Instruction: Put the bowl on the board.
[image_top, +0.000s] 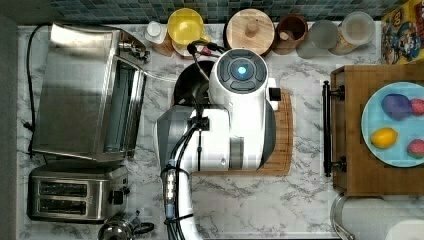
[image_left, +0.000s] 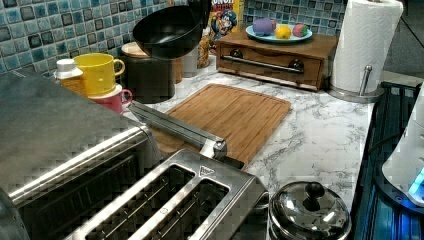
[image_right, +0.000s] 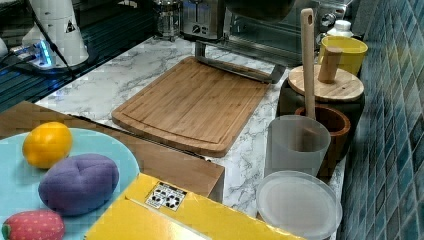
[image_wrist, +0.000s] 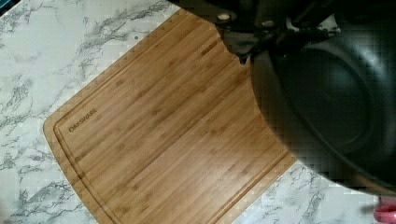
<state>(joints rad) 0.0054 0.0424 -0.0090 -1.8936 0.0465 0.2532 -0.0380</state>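
Observation:
The black bowl hangs tilted in the air above the back left corner of the board in the left view. My gripper is shut on the bowl's rim, and the bowl looms large in the wrist view. In the top view the bowl peeks out from under the arm. Its underside shows at the right view's upper edge. The light-brown board lies flat on the marble counter with nothing on it; in the top view the arm covers most of the board.
A toaster oven with its door open and a toaster stand at the top view's left. A yellow cup, a pot with a wooden lid and jars line the back wall. A wooden box carries a blue plate.

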